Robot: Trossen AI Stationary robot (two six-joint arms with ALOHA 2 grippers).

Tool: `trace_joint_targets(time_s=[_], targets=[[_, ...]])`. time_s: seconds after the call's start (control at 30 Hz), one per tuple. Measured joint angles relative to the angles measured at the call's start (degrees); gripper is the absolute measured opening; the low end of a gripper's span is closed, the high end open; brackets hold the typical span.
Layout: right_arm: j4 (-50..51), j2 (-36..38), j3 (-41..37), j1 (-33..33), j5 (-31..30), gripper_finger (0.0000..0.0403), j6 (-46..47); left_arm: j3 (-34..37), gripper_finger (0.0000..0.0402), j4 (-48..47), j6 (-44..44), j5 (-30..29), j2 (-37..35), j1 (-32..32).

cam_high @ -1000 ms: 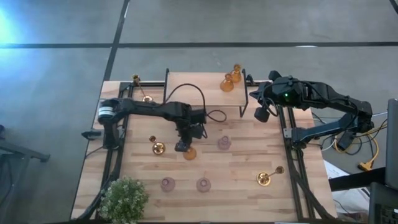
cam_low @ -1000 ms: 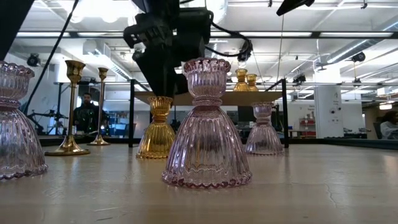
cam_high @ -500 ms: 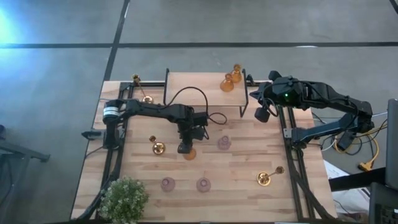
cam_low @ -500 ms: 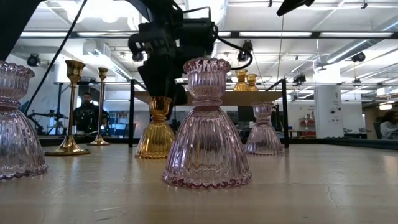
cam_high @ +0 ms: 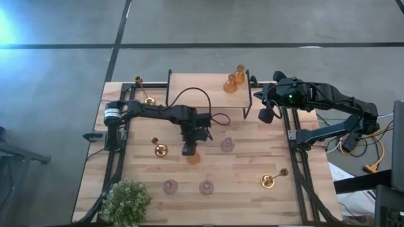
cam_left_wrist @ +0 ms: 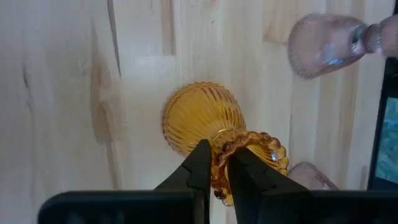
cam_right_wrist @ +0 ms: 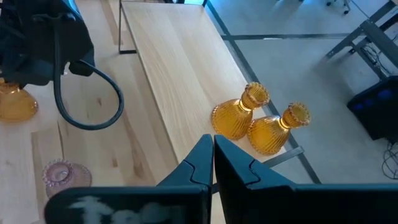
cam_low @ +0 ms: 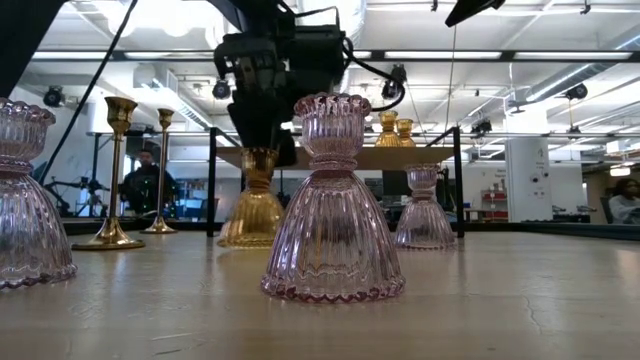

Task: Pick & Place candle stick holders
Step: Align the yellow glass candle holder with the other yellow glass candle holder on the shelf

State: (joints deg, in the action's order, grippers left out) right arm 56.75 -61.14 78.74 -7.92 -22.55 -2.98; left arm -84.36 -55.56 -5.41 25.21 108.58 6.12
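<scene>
An amber bell-shaped candle stick holder (cam_high: 193,157) is held just over the table's middle, with my left gripper (cam_high: 189,150) shut on its cup; it also shows in the low view (cam_low: 252,210). Two more amber holders (cam_high: 231,84) stand on the raised shelf (cam_high: 196,88). Pink holders (cam_high: 227,145) (cam_high: 170,186) (cam_high: 206,186) and gold ones (cam_high: 160,150) (cam_high: 268,181) (cam_high: 149,99) stand on their bases around the table. My right gripper (cam_high: 265,115) hangs shut by the shelf's right end, above the table. My left gripper pinches the scalloped rim of the amber holder's cup (cam_left_wrist: 221,163) between its two fingers. The fingers come from above, slanting down. The holder's ribbed bell (cam_left_wrist: 199,118) hangs just clear of the table, roughly upright.
A green leafy plant (cam_high: 126,202) stands at the near left corner. The shelf's black frame (cam_high: 168,88) rises just beyond the left arm. A black cable (cam_high: 218,118) loops off the left wrist. The large pink holder (cam_low: 333,200) stands close to the low camera.
My left gripper has settled a little lower over the amber holder, rolled about its own axis, and closed on the cup's rim. The holder has just come slightly up off the table.
</scene>
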Motion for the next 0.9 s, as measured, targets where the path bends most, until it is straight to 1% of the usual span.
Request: trace_joint_targets(time_s=[0.13,0.23,0.43,0.5,0.63,0.7,0.77,0.9], targets=[[0.0,0.0,0.0,0.0,-0.12,0.0008,0.22,-3.18,0.0034,-2.82,1.91,-0.38,-0.68,-0.01],[0.0,0.0,-0.02,0.0,-0.17,0.0008,1.2,-7.37,0.0034,-5.83,3.84,-0.1,-1.51,-0.01],[0.0,0.0,-0.02,0.04,0.28,0.0008,3.52,-17.27,0.0034,-6.67,8.97,-0.32,-1.82,0.47],[0.0,0.0,-0.02,0.12,0.36,0.0008,3.49,-20.93,0.0034,-7.0,11.88,-2.2,-1.96,0.99],[-0.3,0.0,-0.02,0.2,0.5,0.0008,3.04,-27.75,0.0034,-7.21,21.85,-9.4,-1.98,3.77],[-1.73,-0.17,-0.17,0.26,0.5,0.0008,2.88,-30.9,0.0034,-6.58,24.96,-12.12,-1.98,5.72],[-4.31,-0.52,-0.66,0.89,0.45,0.0008,1.29,-33.52,0.0034,-4.2,26.65,-13.67,-1.98,7.77],[-11.2,-2.19,-2.57,2.15,0.53,0.0008,-3.01,-36.55,0.0034,-0.34,29.08,-13.81,-1.98,11.9]])
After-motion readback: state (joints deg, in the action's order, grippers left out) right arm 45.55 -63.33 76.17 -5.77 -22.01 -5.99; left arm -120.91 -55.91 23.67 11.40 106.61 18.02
